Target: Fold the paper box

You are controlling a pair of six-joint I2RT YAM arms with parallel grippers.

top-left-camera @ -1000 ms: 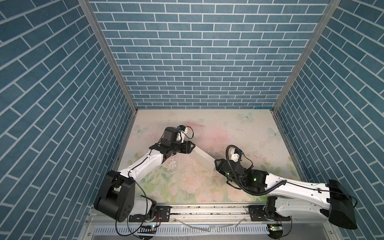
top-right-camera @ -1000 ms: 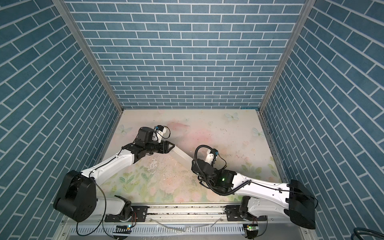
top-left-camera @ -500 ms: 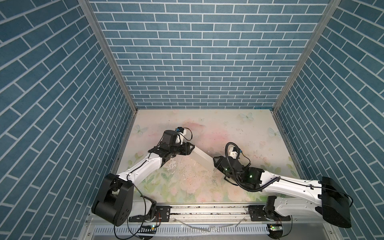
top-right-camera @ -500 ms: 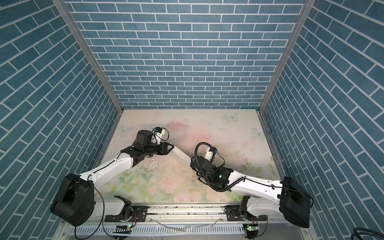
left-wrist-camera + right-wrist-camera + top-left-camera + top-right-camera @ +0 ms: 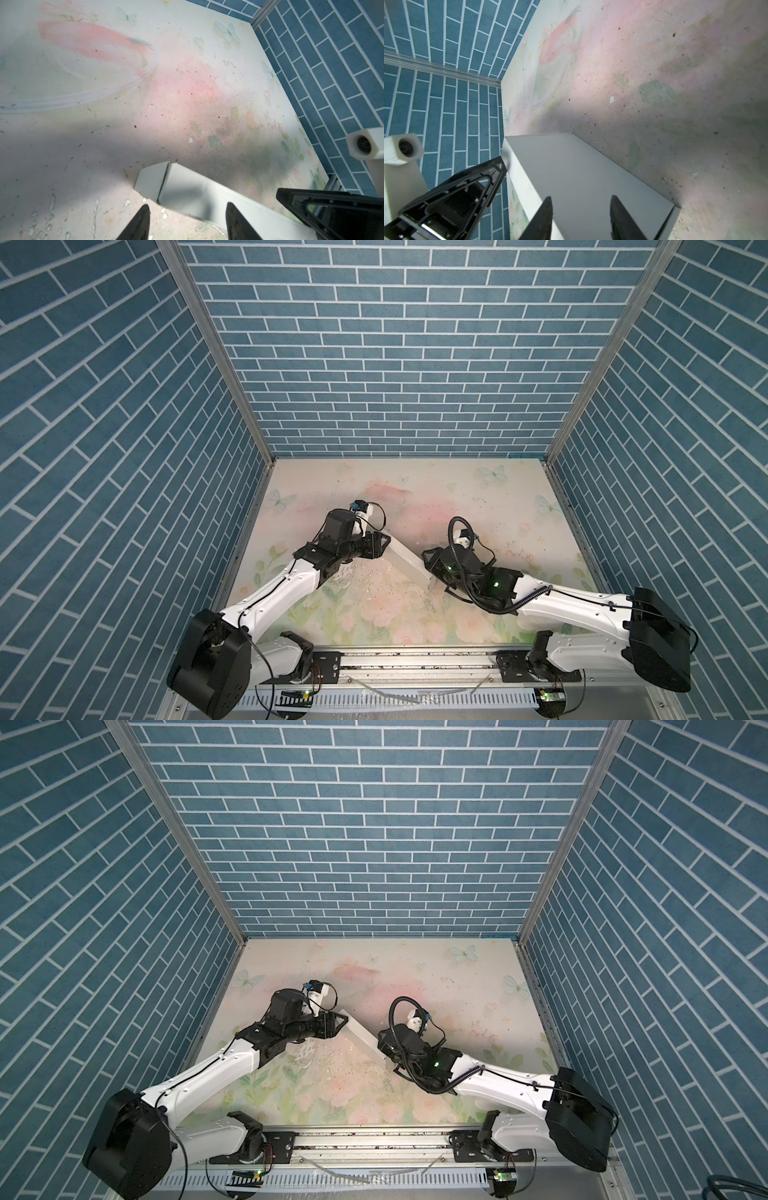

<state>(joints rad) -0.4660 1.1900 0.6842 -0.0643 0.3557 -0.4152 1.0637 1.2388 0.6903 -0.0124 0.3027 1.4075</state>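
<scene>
One paper box [image 5: 405, 558], one left gripper [image 5: 187, 209], one right gripper [image 5: 580, 200], one table [image 5: 457, 497]

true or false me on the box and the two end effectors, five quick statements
1. The box stretches between the left end effector and the right end effector. True.
2. The box is brown. False: it is white.
3. Both end effectors have their fingers apart. True.
4. The box touches the back wall. False: it is near the middle of the table.
5. Two boxes are in view. False: only one.
</scene>
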